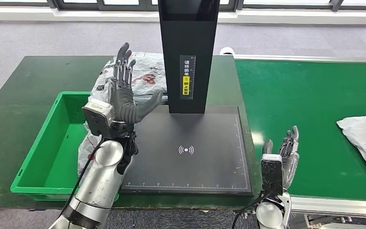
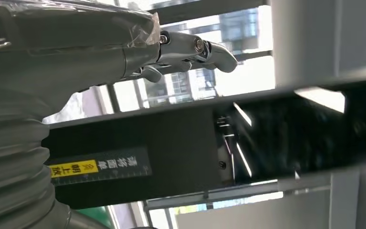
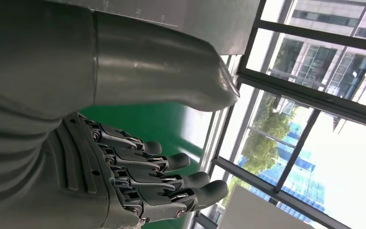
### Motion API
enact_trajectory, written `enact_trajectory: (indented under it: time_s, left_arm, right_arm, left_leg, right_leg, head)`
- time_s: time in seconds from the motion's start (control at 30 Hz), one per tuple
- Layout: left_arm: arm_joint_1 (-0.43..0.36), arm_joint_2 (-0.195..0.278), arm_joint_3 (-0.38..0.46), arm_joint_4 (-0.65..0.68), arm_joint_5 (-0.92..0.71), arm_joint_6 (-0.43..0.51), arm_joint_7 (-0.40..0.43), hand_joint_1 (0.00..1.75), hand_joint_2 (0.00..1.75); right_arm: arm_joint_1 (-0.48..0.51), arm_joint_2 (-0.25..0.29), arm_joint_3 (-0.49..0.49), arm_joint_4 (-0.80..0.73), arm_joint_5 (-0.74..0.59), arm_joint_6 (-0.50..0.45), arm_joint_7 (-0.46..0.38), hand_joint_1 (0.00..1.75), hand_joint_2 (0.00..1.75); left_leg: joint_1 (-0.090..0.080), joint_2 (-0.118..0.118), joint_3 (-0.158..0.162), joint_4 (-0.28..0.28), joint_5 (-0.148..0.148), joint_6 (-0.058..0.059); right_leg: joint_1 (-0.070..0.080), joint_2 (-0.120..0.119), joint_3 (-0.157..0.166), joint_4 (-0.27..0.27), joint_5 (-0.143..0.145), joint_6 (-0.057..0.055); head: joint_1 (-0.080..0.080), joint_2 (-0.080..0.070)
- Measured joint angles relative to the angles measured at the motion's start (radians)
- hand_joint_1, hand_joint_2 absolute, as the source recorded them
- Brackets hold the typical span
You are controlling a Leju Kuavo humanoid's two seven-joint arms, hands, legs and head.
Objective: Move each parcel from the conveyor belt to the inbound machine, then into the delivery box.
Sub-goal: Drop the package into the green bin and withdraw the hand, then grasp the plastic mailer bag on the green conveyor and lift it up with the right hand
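A grey parcel with red print (image 1: 148, 72) lies past my left hand, on the table between the green delivery box (image 1: 52, 143) and the black column. More grey wrap (image 1: 83, 149) shows beside my forearm at the box's right wall. My left hand (image 1: 124, 98) is raised above the scanner plate's left edge, fingers spread upward, thumb (image 2: 195, 47) out, holding nothing. A second grey parcel (image 1: 364, 138) lies on the green conveyor belt (image 1: 310, 95) at the right. My right hand (image 1: 284, 155) stands open at the belt's near-left edge, its fingers (image 3: 162, 179) apart and empty.
The inbound machine's black plate (image 1: 186, 150) fills the middle, with its tall black column (image 1: 188, 52) at the back carrying a yellow label (image 2: 74, 168). Dark green tabletop (image 1: 24, 90) lies left of the box. Windows run along the far wall.
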Motion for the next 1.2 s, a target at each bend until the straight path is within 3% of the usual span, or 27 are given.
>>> enact_trajectory:
  time_s: [0.1, 0.3, 0.67, 0.97, 1.2]
  left_arm:
    - [-0.044, -0.009, -0.056, 0.034, -0.073, 0.032, -0.018, 0.0, 1.75]
    - [-0.102, -0.036, -0.124, 0.134, -0.069, 0.037, -0.014, 0.0, 1.75]
    - [-0.109, -0.054, -0.146, 0.239, -0.037, 0.019, 0.009, 0.0, 1.75]
    - [-0.095, -0.093, -0.169, 0.471, -0.037, -0.021, -0.001, 0.0, 1.75]
    - [-0.093, -0.117, -0.169, 0.659, -0.045, 0.048, -0.017, 0.0, 1.75]
  right_arm:
    - [-0.026, 0.0, 0.001, 0.009, -0.004, -0.004, 0.008, 0.0, 1.75]
    - [-0.047, -0.004, 0.001, 0.028, -0.007, -0.006, 0.014, 0.0, 1.75]
    - [-0.047, -0.008, 0.001, 0.034, -0.045, 0.006, 0.014, 0.0, 1.75]
    - [-0.051, -0.012, 0.001, 0.05, -0.039, 0.0, 0.016, 0.0, 1.75]
    - [-0.042, -0.014, 0.001, 0.058, -0.035, 0.011, 0.039, 0.0, 1.75]
  left_leg:
    - [0.0, 0.0, 0.0, 0.0, 0.0, 0.0]
    - [-0.001, 0.0, 0.0, 0.0, 0.0, 0.0]
    - [0.0, 0.0, 0.0, 0.0, 0.0, 0.0]
    - [-0.001, 0.0, 0.0, 0.0, 0.0, 0.0]
    - [0.0, 0.0, 0.0, 0.0, 0.0, 0.0]
  right_leg:
    - [0.0, 0.0, 0.0, 0.0, 0.0, 0.001]
    - [-0.001, 0.0, 0.001, 0.0, 0.001, 0.001]
    - [0.0, 0.0, 0.0, 0.0, 0.0, 0.0]
    - [-0.001, 0.0, 0.0, 0.0, 0.0, 0.001]
    - [0.0, 0.0, 0.0, 0.0, 0.0, 0.0]
  head:
    - [0.0, 0.0]
    - [0.0, 0.0]
    - [0.0, 0.0]
    - [0.0, 0.0]
    - [0.0, 0.0]
